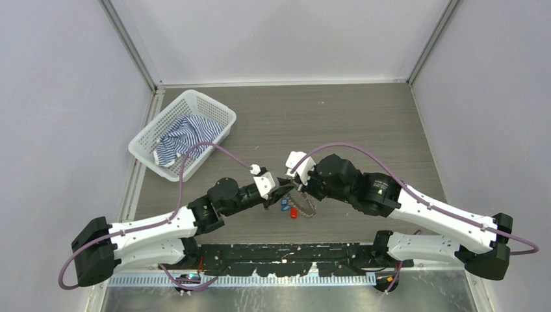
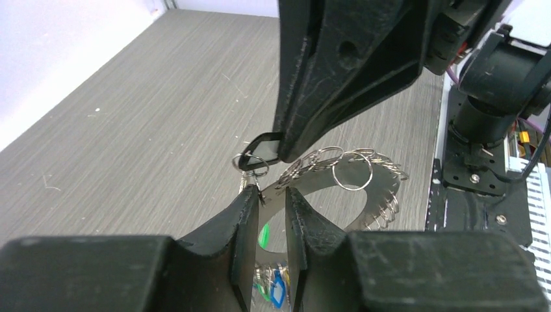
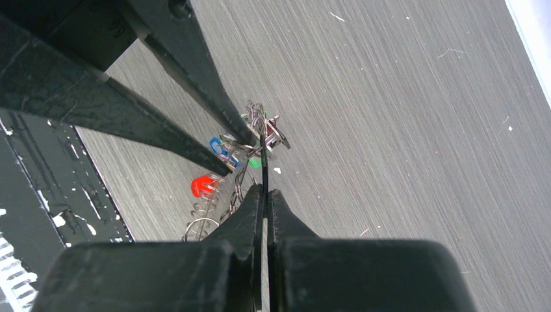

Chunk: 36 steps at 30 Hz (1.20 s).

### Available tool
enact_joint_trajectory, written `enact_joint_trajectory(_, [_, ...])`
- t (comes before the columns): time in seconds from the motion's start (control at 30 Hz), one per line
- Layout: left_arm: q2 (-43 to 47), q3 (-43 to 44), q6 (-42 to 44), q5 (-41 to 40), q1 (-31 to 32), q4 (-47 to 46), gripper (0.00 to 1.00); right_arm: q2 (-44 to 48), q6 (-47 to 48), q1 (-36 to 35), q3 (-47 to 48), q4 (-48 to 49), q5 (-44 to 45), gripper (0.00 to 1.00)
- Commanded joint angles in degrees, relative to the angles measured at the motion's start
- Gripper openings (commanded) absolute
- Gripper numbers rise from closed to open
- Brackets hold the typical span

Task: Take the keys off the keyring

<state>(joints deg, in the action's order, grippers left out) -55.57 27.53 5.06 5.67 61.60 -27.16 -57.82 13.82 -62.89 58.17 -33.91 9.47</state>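
The keyring (image 1: 307,207) is a flat silvery ring with small split rings along its rim, held up off the table between both arms. My right gripper (image 3: 265,188) is shut on a black tag, which shows edge-on (image 3: 264,166). In the left wrist view the keyring (image 2: 316,182) faces the camera. The tag (image 2: 260,148) sticks out beside the right gripper's fingers (image 2: 325,97). My left gripper (image 2: 266,195) has its jaws a little apart at the ring's upper rim, touching a small split ring. Blue (image 2: 279,286), green (image 2: 264,235) and red (image 3: 203,186) keys hang below.
A white mesh basket (image 1: 146,146) holding a striped cloth (image 1: 185,136) stands at the back left. The arms' black base rail (image 1: 286,257) runs along the near edge. Walls close in the table on three sides.
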Motion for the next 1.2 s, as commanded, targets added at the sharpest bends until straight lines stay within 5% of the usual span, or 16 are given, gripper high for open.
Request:
enact_joint_trajectory(0.0, [2.19,-0.22,-0.23,-3.75,0.36,-5.35,0.23,2.87,0.71,-0.03,1.20,6.47,-1.12,0.01])
enact_joint_trajectory(0.57, [-1.84,-0.45,-1.68,-1.38,0.36,-9.51,0.21,3.44,-0.42,-0.19,1.85,5.37,-0.81,0.01])
enact_joint_trajectory(0.87, [-3.34,0.12,-1.96,-4.26,0.35,-8.53,0.00,3.83,-1.26,-0.21,1.58,4.74,0.22,0.01])
enact_joint_trajectory(1.17, [-2.78,-4.04,0.80,3.07,1.08,-10.19,0.00,3.45,-2.30,-0.26,1.45,2.63,10.33,0.01])
